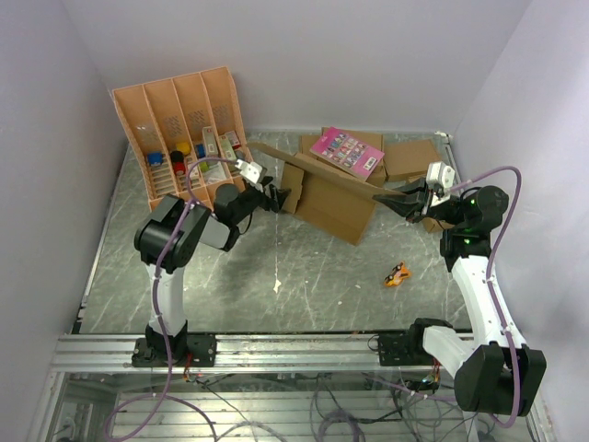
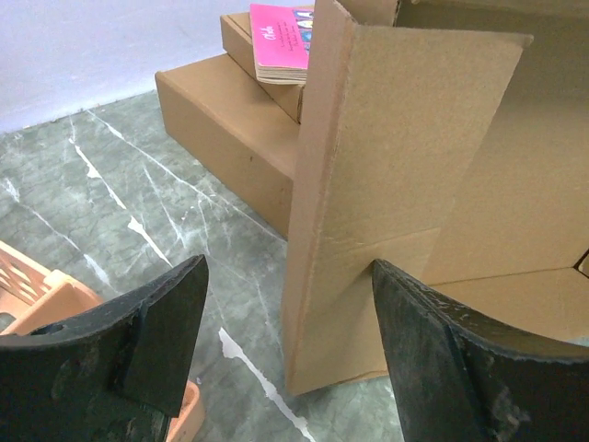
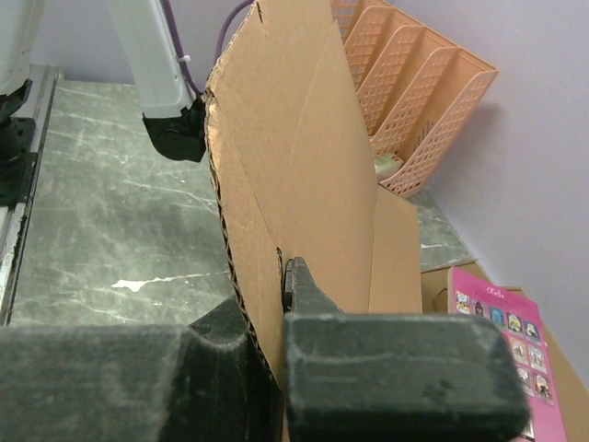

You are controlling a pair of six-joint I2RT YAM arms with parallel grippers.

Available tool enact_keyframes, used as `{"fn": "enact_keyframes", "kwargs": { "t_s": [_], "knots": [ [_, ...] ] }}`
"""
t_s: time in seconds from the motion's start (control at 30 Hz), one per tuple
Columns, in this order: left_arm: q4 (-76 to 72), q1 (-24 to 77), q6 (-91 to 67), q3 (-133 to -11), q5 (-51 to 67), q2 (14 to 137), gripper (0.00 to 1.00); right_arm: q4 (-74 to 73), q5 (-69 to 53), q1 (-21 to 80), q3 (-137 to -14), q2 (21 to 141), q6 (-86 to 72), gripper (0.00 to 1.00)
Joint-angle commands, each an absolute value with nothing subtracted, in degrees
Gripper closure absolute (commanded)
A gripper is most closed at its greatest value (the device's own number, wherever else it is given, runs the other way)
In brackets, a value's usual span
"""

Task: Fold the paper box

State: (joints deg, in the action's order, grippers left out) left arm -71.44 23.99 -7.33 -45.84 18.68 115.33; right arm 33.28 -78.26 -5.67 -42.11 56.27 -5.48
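Early days on this fold: the big plain brown corrugated-cardboard paper box [image 1: 327,198] is half-raised on the grey marbled table [image 1: 304,276], one long wall standing up and tilted, flaps loose, nothing tucked or locked yet. By my reckoning, most of the job is ahead, with side walls to raise and flaps to fold in. It sits toward twelve o'clock of the table's middle, just in front of the smaller brown cardboard boxes [image 1: 405,158] and the pink printed booklet [image 1: 347,151] lying on them. At the box's three o'clock end, the right claw [image 1: 382,196] is pressed together on the top edge of that wall, a proper pinch, with cardboard plainly between the fingers in its wrist view. At nine o'clock, the left claw [image 1: 274,195] is spread wide, and a vertical flap edge stands between its jaws (one finger looks to be brushing the panel, but nothing is clamped).
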Motion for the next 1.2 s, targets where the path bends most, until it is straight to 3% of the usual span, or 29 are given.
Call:
{"fn": "enact_keyframes", "kwargs": {
  "t_s": [0.0,0.43,0.77,0.87,0.9,0.93,1.0,1.03,1.17],
  "knots": [
    [-77.59,23.12,-7.72,-46.98,23.02,116.55,0.17,32.76,-80.46,-5.92,-41.03,56.37,-9.77,1.0],
    [-76.81,22.68,-9.07,-50.76,26.92,118.68,0.18,34.01,-80.45,-5.91,-40.96,56.86,-11.25,1.0],
    [-78.04,22.68,-10.68,-50.81,26.03,118.93,0.42,33.11,-80.76,-5.94,-40.72,56.87,-10.44,1.0],
    [-76.94,22.74,-10.43,-51.08,25.28,118.43,0.56,33.38,-80.73,-5.89,-40.61,56.98,-10.66,1.0],
    [-76.5,22.76,-10.32,-51.07,24.92,118.27,0.56,33.44,-80.78,-5.94,-40.54,56.96,-10.72,1.0],
    [-76.65,22.91,-10.29,-50.95,24.67,118.25,0.54,33.48,-80.73,-5.91,-40.52,57.03,-10.74,1.0],
    [-77.13,23.16,-10.17,-50.78,23.69,118.21,0.33,33.78,-80.81,-5.91,-40.43,57.1,-11.05,1.0],
    [-77.58,23.28,-10.05,-50.64,23.54,118.28,0.27,34.04,-80.85,-5.91,-40.36,57.07,-11.27,1.0],
    [-76.59,23.29,-9.46,-51.58,23.82,118.65,0.19,34.4,-80.91,-5.97,-40.29,57.1,-11.78,1.0]
  ]
}}
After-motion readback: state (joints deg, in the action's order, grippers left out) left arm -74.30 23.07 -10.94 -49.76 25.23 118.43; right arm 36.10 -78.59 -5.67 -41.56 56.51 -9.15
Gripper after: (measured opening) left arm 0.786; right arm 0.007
